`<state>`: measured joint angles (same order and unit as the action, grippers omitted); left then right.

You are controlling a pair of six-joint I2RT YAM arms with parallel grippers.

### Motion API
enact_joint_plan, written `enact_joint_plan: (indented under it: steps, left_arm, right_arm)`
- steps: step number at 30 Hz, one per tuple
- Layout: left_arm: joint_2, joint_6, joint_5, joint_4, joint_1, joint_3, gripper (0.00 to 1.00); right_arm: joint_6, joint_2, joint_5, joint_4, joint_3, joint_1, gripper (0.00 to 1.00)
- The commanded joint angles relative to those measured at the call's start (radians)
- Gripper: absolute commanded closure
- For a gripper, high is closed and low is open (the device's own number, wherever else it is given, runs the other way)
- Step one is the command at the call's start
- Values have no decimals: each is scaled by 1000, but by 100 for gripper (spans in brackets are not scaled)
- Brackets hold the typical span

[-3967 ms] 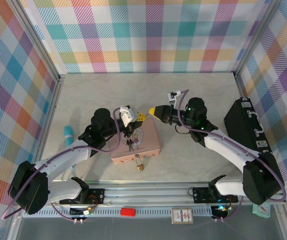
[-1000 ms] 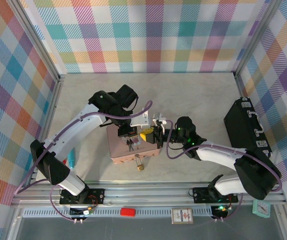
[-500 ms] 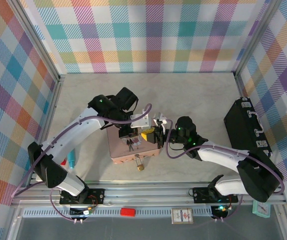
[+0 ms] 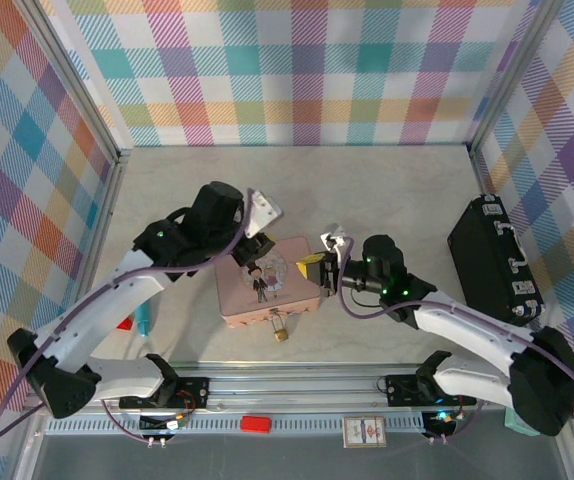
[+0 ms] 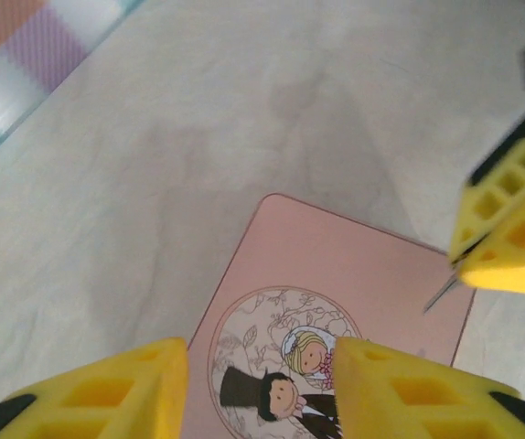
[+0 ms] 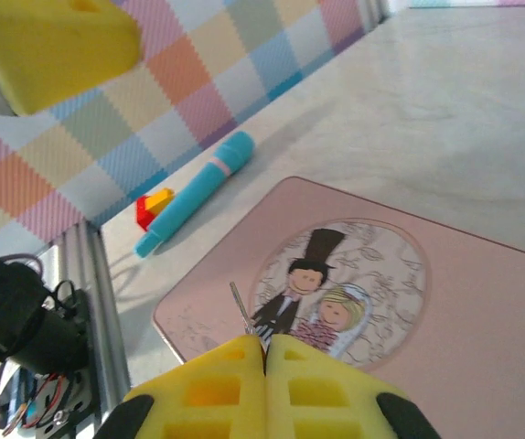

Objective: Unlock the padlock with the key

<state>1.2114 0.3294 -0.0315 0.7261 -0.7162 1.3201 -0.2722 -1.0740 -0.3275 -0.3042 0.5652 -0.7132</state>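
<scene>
You have the pink tin (image 4: 292,292) lying flat near the middle of the table (image 4: 387,190). The padlock (image 4: 280,332) sits at the tin's near edge, its brass body against the tabletop. Your left gripper (image 4: 254,252) hovers over the tin's far left corner; from above you cannot tell how its jaws stand. Your right gripper (image 4: 310,268) is at the tin's right edge, with its yellow fingers pressed together and pointing left across the lid. A black case (image 4: 487,260) lies well off to the right. A teal pen (image 4: 142,321) lies left of the tin, just beside a small red piece (image 4: 125,323).
</scene>
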Motion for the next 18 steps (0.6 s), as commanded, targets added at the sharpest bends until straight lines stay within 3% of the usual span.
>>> enact_joint_plan:
  steps: [1,5,8,12,14,18]
  left_arm:
    - [-64,-334,-175,67,12,-27,49]
    - [-119,-580,-278,275,14,-68,38]
    - [-126,-738,-285,447,14,-76,32]
    - [-150,-904,-195,541,11,-145,26]
    - [-175,-967,-165,546,3,-201,19]
    - [-213,-1008,-98,495,-25,-295,13]
  right_arm:
    - [-42,71,174,192,46,6,100]
    - [-69,99,264,306,71,7,100]
    - [-87,86,273,330,82,8,100]
    - [-95,66,266,334,92,8,100]
    - [-97,57,269,335,94,8,100]
    - [-110,44,267,330,92,8,100]
